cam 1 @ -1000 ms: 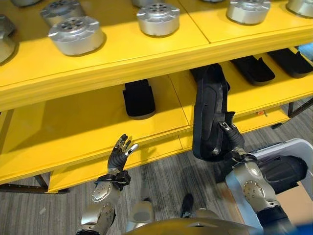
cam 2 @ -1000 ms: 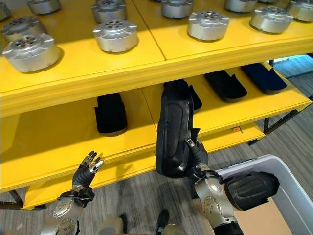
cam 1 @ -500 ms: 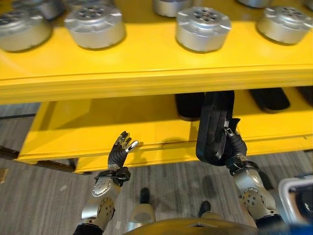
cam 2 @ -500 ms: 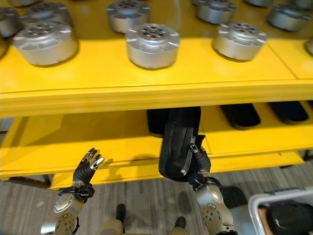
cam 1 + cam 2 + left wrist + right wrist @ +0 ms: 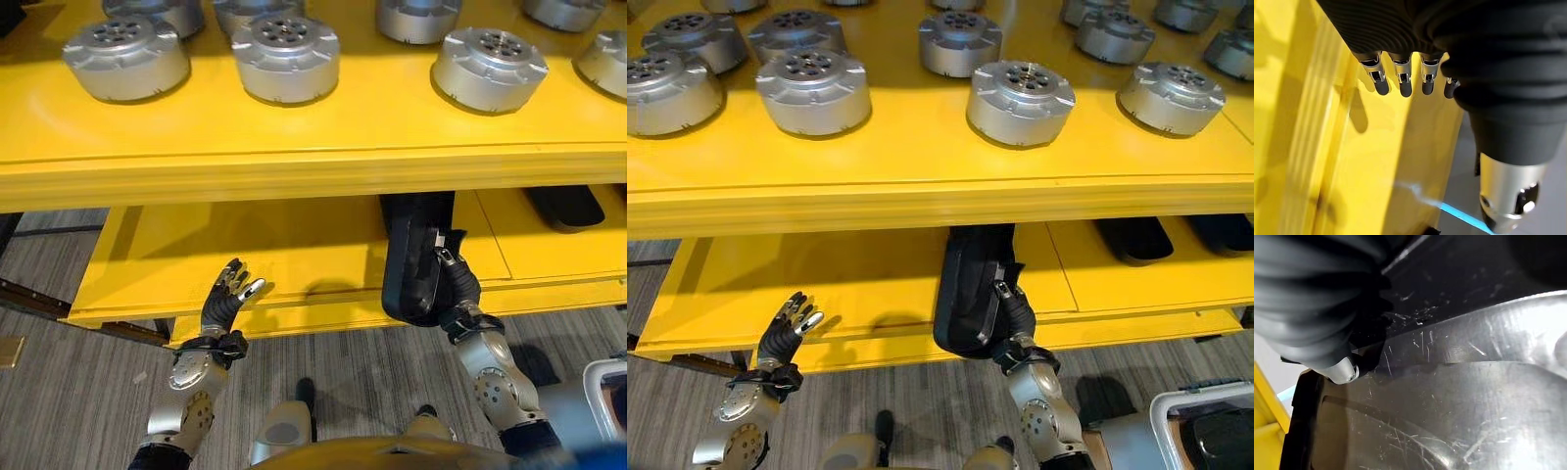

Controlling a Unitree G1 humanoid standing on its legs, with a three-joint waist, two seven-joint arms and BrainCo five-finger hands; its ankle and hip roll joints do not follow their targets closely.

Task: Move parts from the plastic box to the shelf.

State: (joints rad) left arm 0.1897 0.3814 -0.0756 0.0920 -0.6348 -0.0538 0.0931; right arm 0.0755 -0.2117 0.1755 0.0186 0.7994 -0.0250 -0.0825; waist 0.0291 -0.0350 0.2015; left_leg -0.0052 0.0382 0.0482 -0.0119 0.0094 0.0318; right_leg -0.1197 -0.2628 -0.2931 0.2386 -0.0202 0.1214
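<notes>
I see my right hand clasped around the long black part, its far end over the lower shelf, under the top board. My left hand hovers open, well apart, at the shelf's front edge.

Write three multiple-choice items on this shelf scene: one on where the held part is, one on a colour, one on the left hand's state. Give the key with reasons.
1. Where is the long black plastic part?
A. On the top shelf, among the silver parts
B. In the right hand, at the front edge of the lower yellow shelf
C. On the floor

2. What colour are the round metal parts on the upper shelf?
A. Silver
B. Red
C. Black

3. How is the left hand?
A. Shut on a part
B. Curled into a fist
C. Open, holding nothing

Key: 1 B, its fingers wrap the part at that edge; 2 A, they gleam silver-grey; 3 C, its fingers are spread, with nothing between them.
</notes>
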